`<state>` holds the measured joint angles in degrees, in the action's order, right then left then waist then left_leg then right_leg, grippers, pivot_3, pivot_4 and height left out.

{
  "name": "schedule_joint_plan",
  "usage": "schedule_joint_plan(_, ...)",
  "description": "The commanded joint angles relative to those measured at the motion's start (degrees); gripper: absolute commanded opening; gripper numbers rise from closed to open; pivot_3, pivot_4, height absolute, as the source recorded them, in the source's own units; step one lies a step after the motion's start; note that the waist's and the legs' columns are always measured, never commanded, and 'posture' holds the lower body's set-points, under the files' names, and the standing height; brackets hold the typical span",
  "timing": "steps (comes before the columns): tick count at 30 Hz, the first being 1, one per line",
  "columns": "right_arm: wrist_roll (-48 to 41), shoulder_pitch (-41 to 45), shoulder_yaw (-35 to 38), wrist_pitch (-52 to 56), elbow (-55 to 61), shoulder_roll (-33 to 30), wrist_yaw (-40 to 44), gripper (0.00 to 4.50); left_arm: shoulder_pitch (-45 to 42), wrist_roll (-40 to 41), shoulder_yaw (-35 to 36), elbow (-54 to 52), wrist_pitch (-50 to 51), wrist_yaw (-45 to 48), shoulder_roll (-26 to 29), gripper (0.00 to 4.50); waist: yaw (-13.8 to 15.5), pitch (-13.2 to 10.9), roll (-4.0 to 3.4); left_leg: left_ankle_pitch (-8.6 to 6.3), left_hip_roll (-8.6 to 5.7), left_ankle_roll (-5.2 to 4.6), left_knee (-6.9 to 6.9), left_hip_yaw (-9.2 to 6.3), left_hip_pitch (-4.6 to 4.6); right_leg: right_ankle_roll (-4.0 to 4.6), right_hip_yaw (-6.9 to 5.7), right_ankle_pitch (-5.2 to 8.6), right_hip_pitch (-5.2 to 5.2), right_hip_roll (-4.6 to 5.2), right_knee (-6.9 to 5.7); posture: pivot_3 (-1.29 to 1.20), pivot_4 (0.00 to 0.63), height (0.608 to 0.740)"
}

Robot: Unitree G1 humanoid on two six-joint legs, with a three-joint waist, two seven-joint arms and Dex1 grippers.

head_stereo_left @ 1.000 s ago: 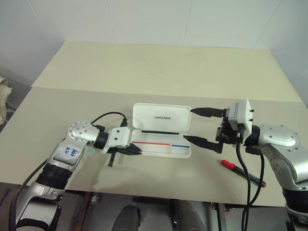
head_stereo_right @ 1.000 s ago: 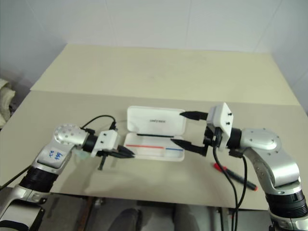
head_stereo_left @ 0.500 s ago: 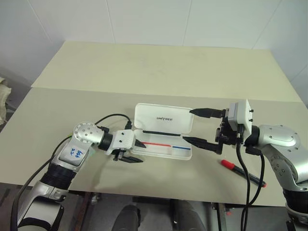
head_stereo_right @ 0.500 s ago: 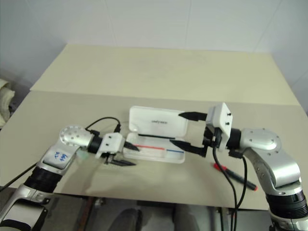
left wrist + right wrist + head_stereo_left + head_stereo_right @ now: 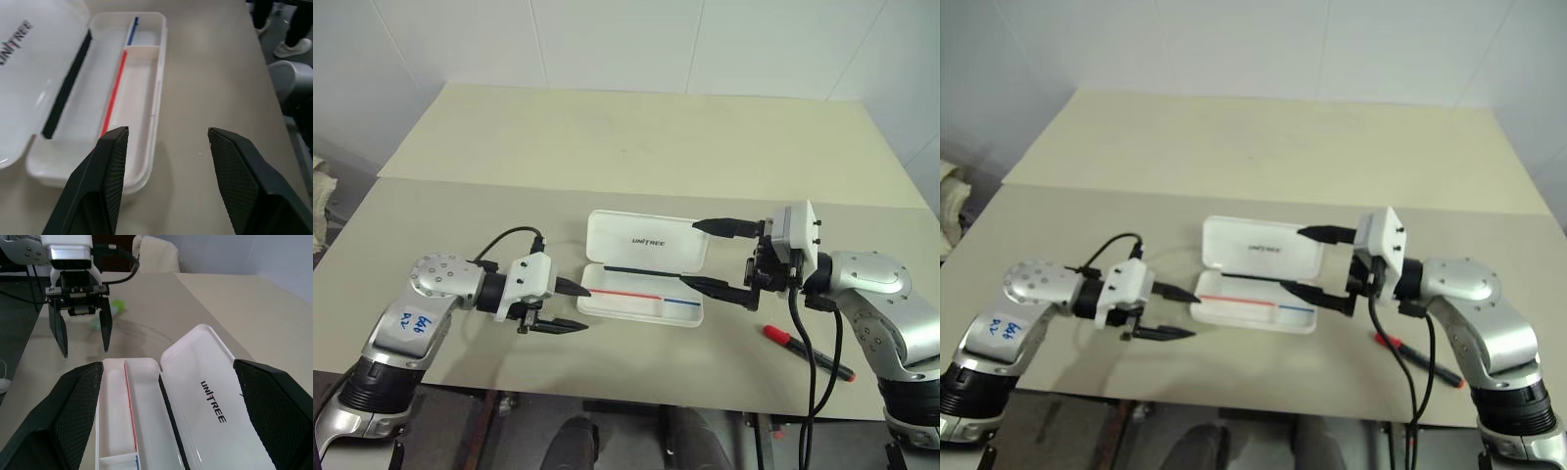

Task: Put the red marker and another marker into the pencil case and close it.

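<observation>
The pencil case (image 5: 646, 269) lies open and empty. Both my grippers, left gripper (image 5: 570, 307) and right gripper (image 5: 717, 257), are released, holding nothing. The red marker (image 5: 806, 352) lies right of the case; both insertions and closing remain.

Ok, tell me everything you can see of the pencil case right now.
The pencil case is a white, hard-plastic-looking rectangular box with rounded corners, lying open on the table. Its hinged lid, printed UNITREE, is folded back flat behind the tray. The tray has a small divided compartment at one end, with a red line and a short blue line along its floor. No marker is in it. The left gripper and right gripper, both open, flank its ends without touching.
</observation>
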<state>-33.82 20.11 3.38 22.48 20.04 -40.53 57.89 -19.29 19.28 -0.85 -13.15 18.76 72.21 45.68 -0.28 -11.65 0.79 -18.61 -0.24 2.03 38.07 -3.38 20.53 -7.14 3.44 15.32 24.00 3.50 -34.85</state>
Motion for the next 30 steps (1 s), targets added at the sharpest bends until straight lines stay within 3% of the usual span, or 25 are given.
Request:
schedule_joint_plan(1, -0.5, -1.9, 3.9, -0.2, -0.9, -2.5, 1.1, 4.5, 1.9, 9.9, 6.9, -4.0, 5.7, 0.0, 0.9, 2.87, 0.0, 0.0, 0.0, 0.0, 0.01, 0.0, 0.0, -0.01, 0.02, 0.0, -0.01, 0.0, 0.0, 0.0, 0.02, 0.0, 0.15, 0.74)
schedule_joint_plan(7, -0.5, -7.7, 9.4, 0.3, -2.8, -7.1, 2.4, 4.5, 1.7, 12.5, 10.8, -1.6, 4.6, 1.2, 3.1, 4.44, 0.1, 0.0, 0.0, -0.01, -0.01, 0.0, -0.04, -0.01, 0.02, 0.01, -0.02, 0.0, -0.01, 0.01, 0.09, 0.0, 0.15, 0.74)
schedule_joint_plan(19, 6.5, -29.1, 20.3, -8.7, -9.3, -13.5, 9.1, 4.5, -3.7, 15.2, 11.2, 3.0, 4.0, 3.7, 2.5, 4.44, 0.1, 0.0, 0.01, 0.0, -0.04, -0.01, -0.02, 0.07, -0.01, 0.01, 0.01, 0.02, -0.03, -0.03, 0.04, 0.0, 0.15, 0.74)
schedule_joint_plan(30, 7.6, -33.4, 22.7, -9.2, -13.7, -16.1, 14.2, 4.5, -4.3, 15.8, 9.6, 2.8, 3.9, 4.9, 2.2, 4.44, -1.4, 0.0, 0.04, 0.01, -0.02, -0.02, 0.04, 0.15, -0.4, -0.02, 0.14, 0.0, -0.42, -0.08, 0.0, 0.0, 0.15, 0.74)
